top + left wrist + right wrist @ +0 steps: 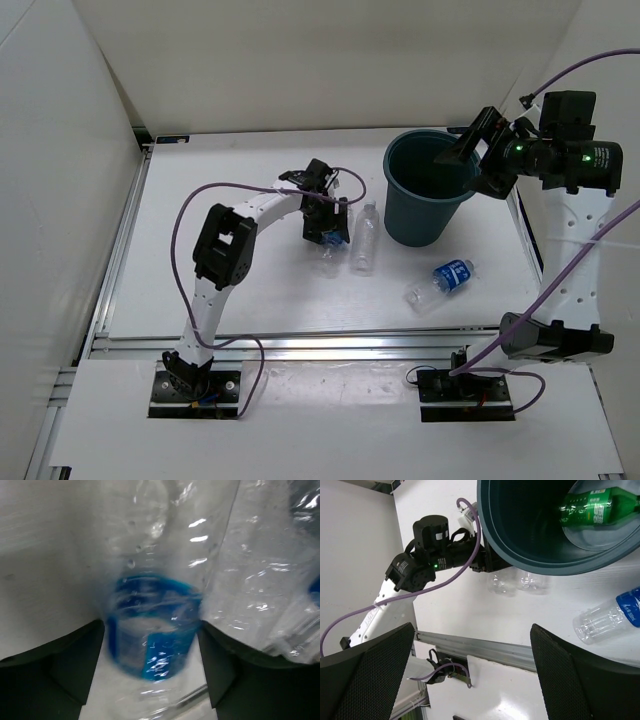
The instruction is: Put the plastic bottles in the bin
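Tabletop (270,300) nearest was occupied by one blue-labelled bottle (441,282). Farther, a second labelled bottle (150,630) was being closed on by the left gripper (150,667) beside a plain bottle (365,238). Inside the bin (420,222), a green bottle (592,507) was shown only by the right wrist view; the right gripper (472,680) was held spread, empty.

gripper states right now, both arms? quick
left gripper: jaws still closing on the blue-label bottle.
right gripper: jaws open, holding nothing, over the bin.
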You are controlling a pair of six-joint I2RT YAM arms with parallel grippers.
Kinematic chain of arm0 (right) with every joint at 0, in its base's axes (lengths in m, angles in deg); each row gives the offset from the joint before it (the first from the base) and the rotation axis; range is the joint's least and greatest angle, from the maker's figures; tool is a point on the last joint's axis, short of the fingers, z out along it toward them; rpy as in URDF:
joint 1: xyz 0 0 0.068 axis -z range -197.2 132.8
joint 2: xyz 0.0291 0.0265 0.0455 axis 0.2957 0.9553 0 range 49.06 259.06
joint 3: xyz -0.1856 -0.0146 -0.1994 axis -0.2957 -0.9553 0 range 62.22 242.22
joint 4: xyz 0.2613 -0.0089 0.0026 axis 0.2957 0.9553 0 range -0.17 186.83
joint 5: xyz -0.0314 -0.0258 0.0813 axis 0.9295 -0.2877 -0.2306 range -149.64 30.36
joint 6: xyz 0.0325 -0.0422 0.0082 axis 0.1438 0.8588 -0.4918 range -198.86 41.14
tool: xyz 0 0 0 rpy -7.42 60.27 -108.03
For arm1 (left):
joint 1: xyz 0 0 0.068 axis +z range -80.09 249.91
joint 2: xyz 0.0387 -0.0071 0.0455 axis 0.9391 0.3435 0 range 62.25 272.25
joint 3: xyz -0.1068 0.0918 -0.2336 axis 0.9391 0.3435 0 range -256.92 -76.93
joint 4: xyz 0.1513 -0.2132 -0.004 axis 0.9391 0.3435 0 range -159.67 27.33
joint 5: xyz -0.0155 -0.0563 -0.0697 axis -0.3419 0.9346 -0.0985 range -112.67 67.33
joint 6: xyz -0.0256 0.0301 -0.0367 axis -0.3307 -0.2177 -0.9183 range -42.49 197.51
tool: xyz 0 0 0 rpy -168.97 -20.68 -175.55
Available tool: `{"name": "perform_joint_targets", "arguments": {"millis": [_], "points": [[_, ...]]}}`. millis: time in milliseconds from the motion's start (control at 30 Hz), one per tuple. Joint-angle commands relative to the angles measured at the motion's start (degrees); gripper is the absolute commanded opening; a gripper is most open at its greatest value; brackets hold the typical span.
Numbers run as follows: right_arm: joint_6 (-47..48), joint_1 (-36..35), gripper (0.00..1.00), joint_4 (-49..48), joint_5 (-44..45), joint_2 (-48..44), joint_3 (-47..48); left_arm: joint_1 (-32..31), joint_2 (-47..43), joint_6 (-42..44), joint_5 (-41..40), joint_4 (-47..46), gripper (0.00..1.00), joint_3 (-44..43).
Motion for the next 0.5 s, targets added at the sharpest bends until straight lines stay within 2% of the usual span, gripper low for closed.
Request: {"name": "perform_joint_targets", "arguments": {"millis": [0, 33, 67, 100, 200, 233, 300, 333, 433, 467], "points": [[0.93, 0.18, 1.0, -0.13, -2.74, -0.11, 1.23, -0.01, -0.46, 1.02, 1.8, -0.67, 0.76, -1.63], [0.93, 0.18, 1.0, -0.13, -2.74, -0.11, 1.23, -0.01, 0.24, 1.02, 1.8, -0.67, 0.67, -1.63], [0.93, 0.18, 1.0, -0.13, -2.74, -0.11, 1.23, -0.01, 0.24, 1.02, 1.8, -0.67, 0.54, -1.11], [0.93, 0.18, 1.0, -0.13, -2.74, 0.41, 1.23, -0.01, -0.63, 1.02, 1.19, -0.67, 0.5, -1.1], [0.93, 0.18, 1.0, -0.65, -2.74, 0.41, 1.23, 0.6, -6.77, 0.5, -3.36, 1.52, 0.47, -1.63], [0.93, 0.18, 1.0, -0.65, -2.22, 0.41, 1.23, 0.61, -8.87, 0.5, -7.91, 2.13, 0.47, -3.89], [0.93, 0.18, 1.0, -0.65, -1.52, 0.41, 0.53, 2.62, -14.59, -1.25, -11.8, 2.66, 0.49, -7.32], [0.93, 0.18, 1.0, -1.18, -0.82, 0.41, 0.53, 3.15, -15.74, -1.87, -14.0, 2.67, 0.52, -13.17], [0.32, 0.18, 1.0, -1.8, -0.11, 0.41, -1.23, 3.15, -15.58, -2.4, -13.5, -0.13, 0.55, -25.23], [-0.21, 0.18, 1.0, -1.8, 0.76, 0.41, -1.23, 3.15, -14.97, -2.4, -12.62, -1.71, 0.55, -31.89]]}}
